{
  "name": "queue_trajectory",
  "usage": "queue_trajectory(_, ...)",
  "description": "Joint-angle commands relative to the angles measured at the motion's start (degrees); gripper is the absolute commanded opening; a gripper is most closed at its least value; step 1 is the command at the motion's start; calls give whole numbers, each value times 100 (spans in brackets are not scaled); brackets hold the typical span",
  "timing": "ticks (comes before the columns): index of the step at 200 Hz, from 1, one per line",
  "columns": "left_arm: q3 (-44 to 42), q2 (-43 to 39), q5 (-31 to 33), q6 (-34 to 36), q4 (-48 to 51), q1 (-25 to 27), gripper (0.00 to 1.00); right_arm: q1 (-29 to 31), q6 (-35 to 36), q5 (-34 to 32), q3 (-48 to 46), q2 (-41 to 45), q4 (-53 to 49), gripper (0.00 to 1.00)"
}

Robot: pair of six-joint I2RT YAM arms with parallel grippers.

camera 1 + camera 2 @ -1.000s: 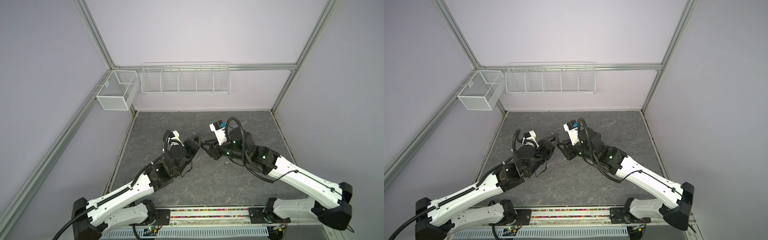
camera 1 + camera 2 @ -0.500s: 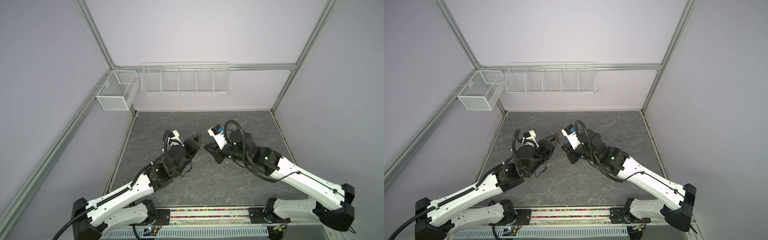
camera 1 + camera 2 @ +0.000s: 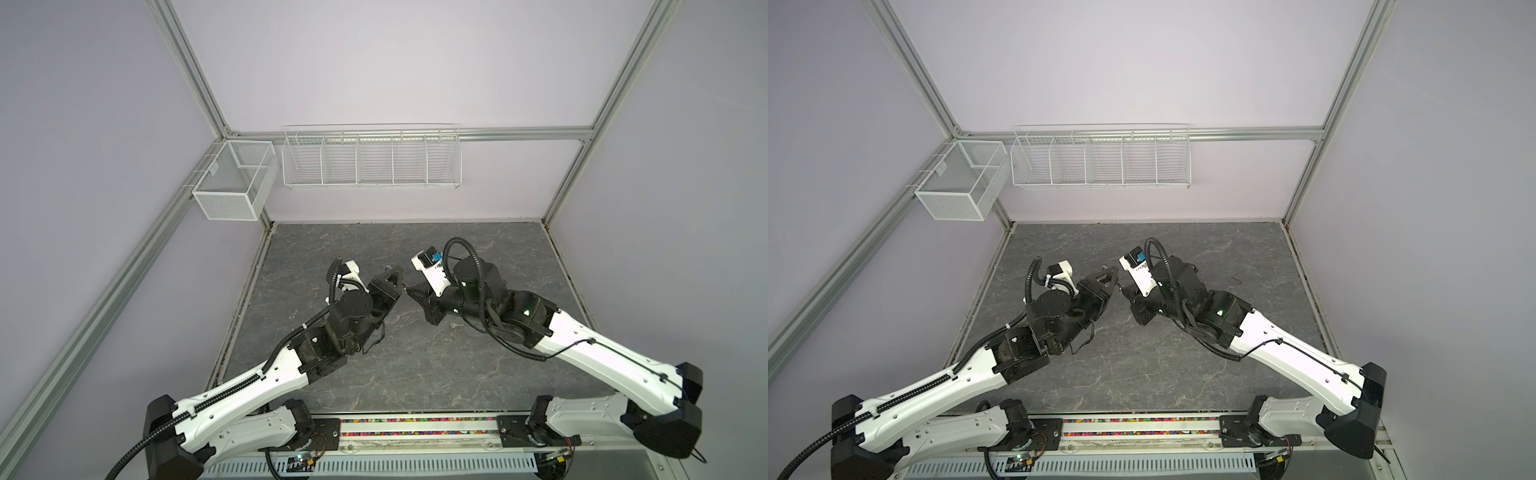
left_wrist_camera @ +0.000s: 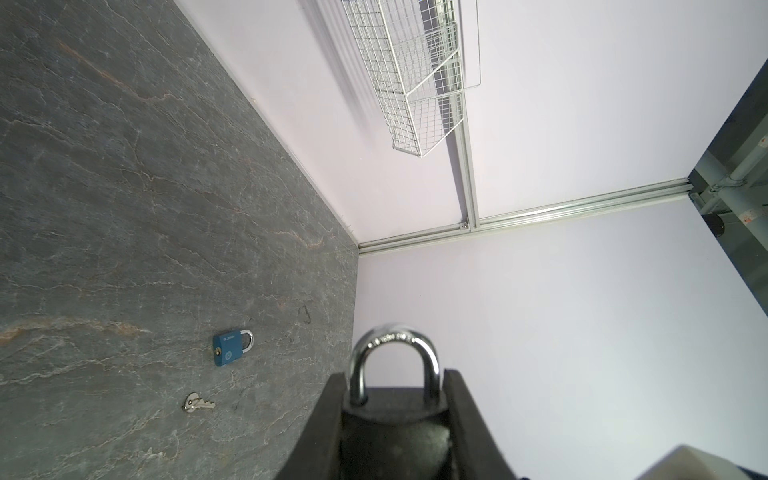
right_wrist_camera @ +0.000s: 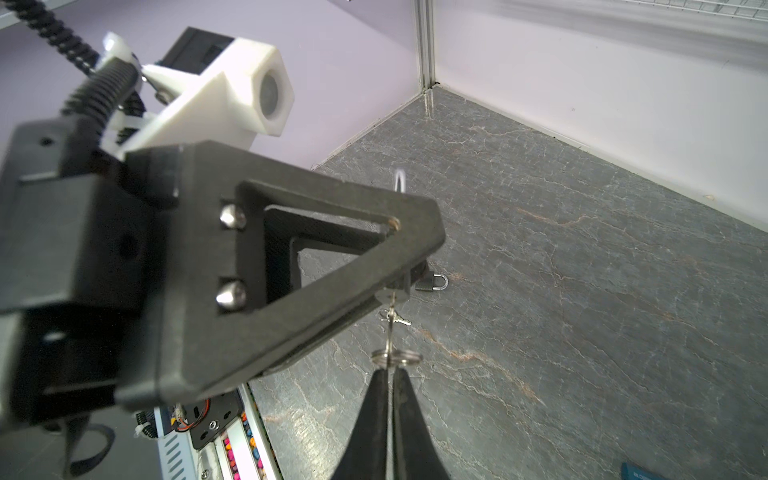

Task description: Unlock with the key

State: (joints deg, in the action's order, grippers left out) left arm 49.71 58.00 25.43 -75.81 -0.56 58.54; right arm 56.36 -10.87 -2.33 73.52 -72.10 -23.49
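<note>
Our right fingers (image 5: 376, 419) pinched together on the key (image 5: 390, 332), its tip meeting the underside of the black padlock (image 4: 395, 419), which we clamp between our left fingers (image 4: 461, 424), beyond on the desk (image 4: 124, 208) a loose key (image 4: 198, 403) and a blue padlock (image 4: 228, 348).

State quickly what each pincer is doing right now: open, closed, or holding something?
Left pincer: closed on the black padlock.
Right pincer: closed on the key.
</note>
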Motion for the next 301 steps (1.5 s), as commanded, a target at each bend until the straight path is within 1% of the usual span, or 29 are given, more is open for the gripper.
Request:
queue_trajectory(1,163,30,-59,31,-150,-10,0,42,143,-43,145,-125,75,8)
queue_trajectory(57,197,54,-190,-84,-171,-10,0,39,134,4,186,-189,150,7)
queue_trajectory(81,210,110,-445,-287,-261,-10,0,41,150,1,172,-184,227,7)
queue_trajectory(114,394,194,-773,-423,32,-10,0,42,239,-58,135,-134,491,7)
queue_trajectory(139,391,194,-1018,-560,-18,7,0,42,301,-15,172,-213,631,7)
queue_trajectory(175,563,214,-1181,-562,66,93,0,41,310,17,268,-323,715,7)
queue_trajectory(205,576,141,-1029,-479,212,90,0,36,264,50,215,-289,690,7)
queue_trajectory(220,535,112,-823,-414,240,84,0,55,181,157,264,-179,552,7)
queue_trajectory(239,569,45,-520,-192,346,87,0,86,104,94,175,41,433,7)
queue_trajectory(254,661,-14,-211,-49,610,80,0,91,77,42,77,197,307,13)
queue_trajectory(269,595,-85,-25,42,526,78,0,93,52,110,42,291,210,19)
queue_trajectory(279,583,-98,25,61,538,69,0,93,25,187,13,336,225,24)
queue_trajectory(291,611,-83,64,110,547,66,0,95,16,249,29,347,217,28)
queue_trajectory(301,618,-76,69,109,554,61,0,97,17,225,54,316,185,29)
